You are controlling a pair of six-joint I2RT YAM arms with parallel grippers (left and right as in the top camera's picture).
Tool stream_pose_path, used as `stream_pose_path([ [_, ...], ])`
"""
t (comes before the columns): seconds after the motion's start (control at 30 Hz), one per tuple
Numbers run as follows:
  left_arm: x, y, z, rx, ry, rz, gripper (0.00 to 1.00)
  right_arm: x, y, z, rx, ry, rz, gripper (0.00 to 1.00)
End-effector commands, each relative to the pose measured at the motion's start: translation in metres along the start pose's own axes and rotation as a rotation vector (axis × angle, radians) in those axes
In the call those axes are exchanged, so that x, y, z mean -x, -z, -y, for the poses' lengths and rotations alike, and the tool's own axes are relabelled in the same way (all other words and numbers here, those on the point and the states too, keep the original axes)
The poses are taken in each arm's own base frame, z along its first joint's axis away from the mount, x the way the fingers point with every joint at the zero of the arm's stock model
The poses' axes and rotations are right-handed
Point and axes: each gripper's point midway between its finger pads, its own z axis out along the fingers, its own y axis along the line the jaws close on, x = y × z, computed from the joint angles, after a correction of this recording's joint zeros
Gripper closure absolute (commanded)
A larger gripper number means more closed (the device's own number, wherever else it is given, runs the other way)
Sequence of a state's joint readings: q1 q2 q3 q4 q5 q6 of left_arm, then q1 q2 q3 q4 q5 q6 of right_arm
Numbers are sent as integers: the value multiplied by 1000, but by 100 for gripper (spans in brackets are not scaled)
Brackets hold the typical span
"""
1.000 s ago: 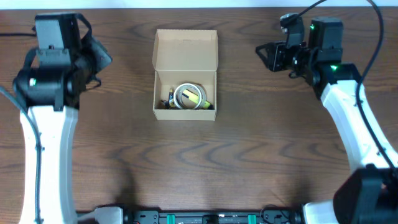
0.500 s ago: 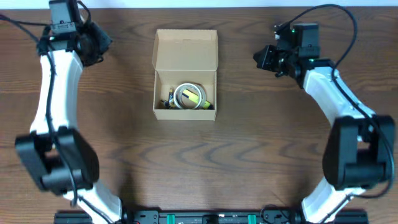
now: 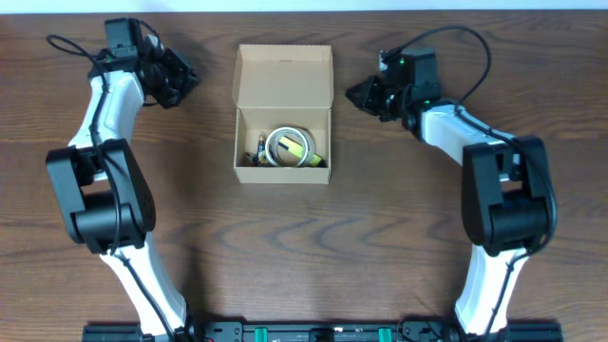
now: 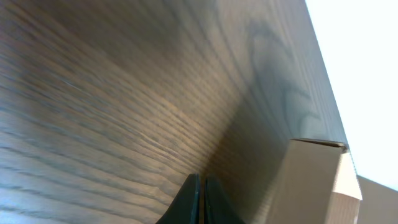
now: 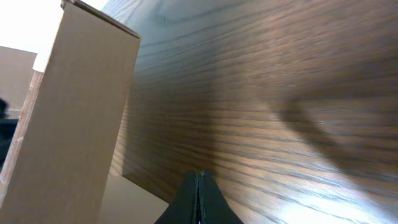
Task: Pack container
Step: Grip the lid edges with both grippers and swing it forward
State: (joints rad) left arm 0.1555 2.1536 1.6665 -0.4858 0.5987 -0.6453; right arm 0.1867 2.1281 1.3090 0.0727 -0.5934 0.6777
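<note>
The container [image 3: 282, 169] is a tan cardboard box in the middle of the table, its flap lid [image 3: 284, 76] standing open at the back. Inside lie a tape roll [image 3: 288, 147] and small dark items. My left gripper [image 3: 188, 79] is shut and empty, left of the lid. My right gripper [image 3: 354, 93] is shut and empty, right of the lid. In the left wrist view the shut fingers [image 4: 200, 186] point at bare table. In the right wrist view the shut fingers [image 5: 199, 180] point at the table top.
The dark wooden table [image 3: 380, 218] spreads around the box. The table's far edge [image 3: 304, 11] meets a white surface just behind both grippers. Black cables trail from both arms near the back edge.
Both arms have swung inward toward the box's open lid. The left gripper moved right and the right gripper moved left. The box and its contents have not moved.
</note>
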Motion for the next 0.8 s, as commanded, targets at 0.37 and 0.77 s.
stream_pose_path([
  [0.37, -60, -65, 22, -69, -22, -188, 95, -3, -17, -20, 74, -36, 2, 99],
  [0.77, -70, -59, 38, -170, -42, -263, 94, -3, -22, -67, 221, 94, 30, 99],
])
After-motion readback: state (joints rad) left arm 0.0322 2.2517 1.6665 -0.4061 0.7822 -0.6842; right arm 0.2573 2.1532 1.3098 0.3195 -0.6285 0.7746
